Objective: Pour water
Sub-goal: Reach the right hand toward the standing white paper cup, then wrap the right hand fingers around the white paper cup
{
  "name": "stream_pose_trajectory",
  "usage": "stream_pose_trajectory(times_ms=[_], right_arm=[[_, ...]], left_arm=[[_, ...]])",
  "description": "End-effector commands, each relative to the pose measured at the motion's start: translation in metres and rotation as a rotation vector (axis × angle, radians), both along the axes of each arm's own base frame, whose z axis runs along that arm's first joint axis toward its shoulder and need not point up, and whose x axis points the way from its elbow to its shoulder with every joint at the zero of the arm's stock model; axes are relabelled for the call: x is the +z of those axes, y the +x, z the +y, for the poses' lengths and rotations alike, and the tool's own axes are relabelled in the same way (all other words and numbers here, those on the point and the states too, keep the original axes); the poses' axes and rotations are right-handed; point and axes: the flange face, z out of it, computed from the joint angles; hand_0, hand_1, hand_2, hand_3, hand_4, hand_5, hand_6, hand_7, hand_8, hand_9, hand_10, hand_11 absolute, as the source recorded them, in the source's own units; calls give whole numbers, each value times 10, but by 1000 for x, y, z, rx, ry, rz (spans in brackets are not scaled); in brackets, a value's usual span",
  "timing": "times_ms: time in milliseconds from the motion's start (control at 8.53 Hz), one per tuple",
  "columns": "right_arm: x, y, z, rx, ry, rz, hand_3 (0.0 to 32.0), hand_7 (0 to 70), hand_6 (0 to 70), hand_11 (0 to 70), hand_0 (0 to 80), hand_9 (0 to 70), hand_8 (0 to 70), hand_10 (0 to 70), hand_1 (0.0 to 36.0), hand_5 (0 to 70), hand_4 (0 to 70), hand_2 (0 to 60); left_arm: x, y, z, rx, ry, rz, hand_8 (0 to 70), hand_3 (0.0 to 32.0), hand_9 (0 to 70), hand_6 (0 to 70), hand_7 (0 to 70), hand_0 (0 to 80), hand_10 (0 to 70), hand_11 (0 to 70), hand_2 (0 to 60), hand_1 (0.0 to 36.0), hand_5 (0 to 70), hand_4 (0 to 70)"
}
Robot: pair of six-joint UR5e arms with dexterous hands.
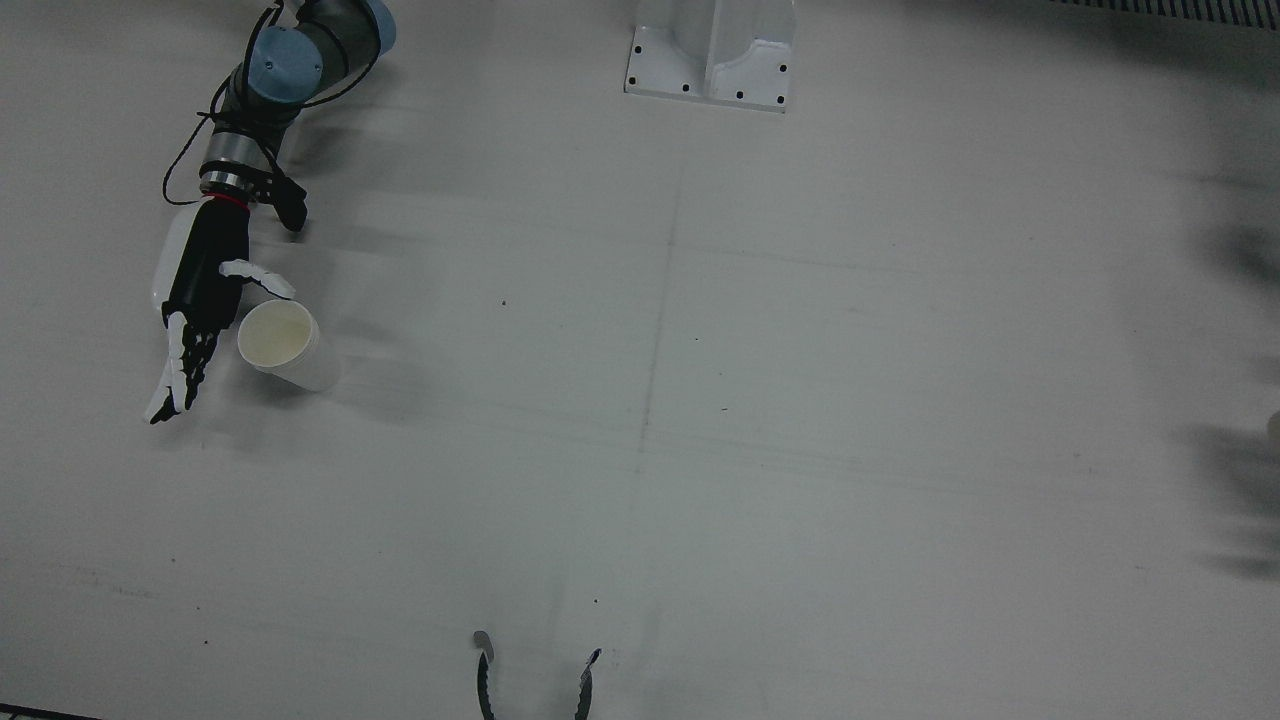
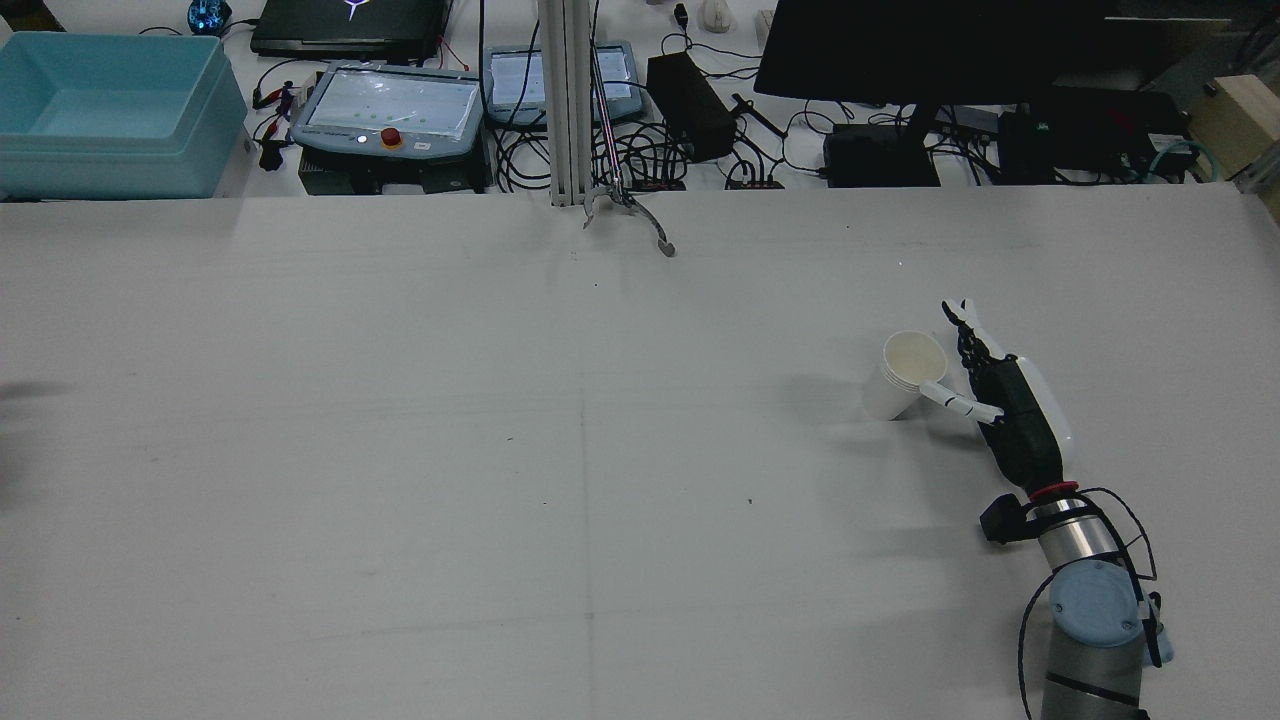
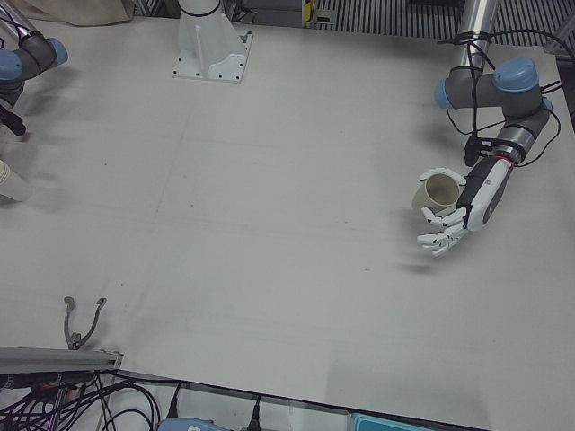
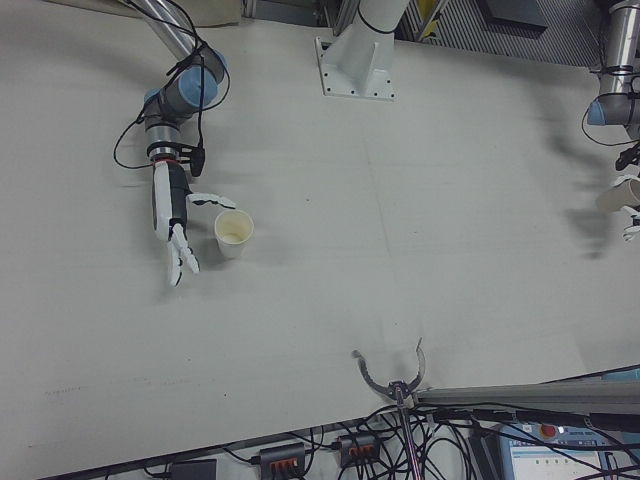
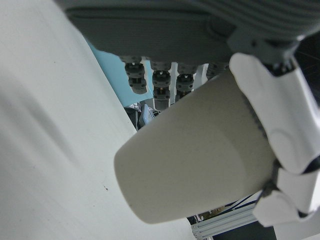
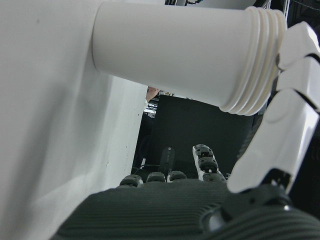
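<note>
Reaching beside a white ribbed-rim paper cup (image 1: pixel 288 346) at the left side of the front view, my right hand (image 1: pixel 197 300) is open: the long fingers (image 1: pixel 178 375) stretch out flat past the cup's left side, while the thumb (image 1: pixel 256 277) angles across behind the rim. In the rear view this same cup (image 2: pixel 904 375) stands upright on the pale grey counter (image 2: pixel 500 450) at the right of the frame, with my right hand (image 2: pixel 1000 395) just beside it and the thumb close against the rim. I cannot tell whether thumb and rim actually touch. The right hand view shows the cup (image 6: pixel 185 55) filling the upper part of the frame, the thumb alongside its ribbed rim and the other fingers well apart from it.

My left hand (image 3: pixel 463 211) is at the right of the left-front view, gripping a second white paper cup (image 3: pixel 437 194). That cup is tipped, its open mouth turned sideways and upward, and it is lifted clear of the counter, with a faint shadow below it. In the left hand view the cup's body (image 5: pixel 200 160) lies across the palm, the thumb pressed over its far side and the fingers behind it.

The two cups are well apart, on opposite sides of the counter. A white arm pedestal (image 1: pixel 712 55) is bolted at the top centre of the front view.
</note>
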Motion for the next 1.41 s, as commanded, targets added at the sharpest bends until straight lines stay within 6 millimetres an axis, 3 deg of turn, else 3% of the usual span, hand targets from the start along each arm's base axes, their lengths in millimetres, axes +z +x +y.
stream_pose_trajectory(times_ms=[0,703,1289], right_arm=[[-7,-19,6,-28,5,-6,0,0,0,0,477,0,0,0,173,79,6,162],[-21,-30,6,-39,18,-33,0,0,0,0,493,0,0,0,189,104,25,160],[-21,-33,5,-40,16,-20,0,29,6,0,507,0,0,0,206,125,46,169]], left_arm=[[2,0,1,0,-4,-2,166,0,177,194,247,466,89,130,600,210,639,700],[3,-1,2,0,-7,-3,168,0,180,196,249,463,89,129,600,205,636,700],[5,0,2,1,-16,-9,168,0,182,193,249,462,90,131,600,204,629,700]])
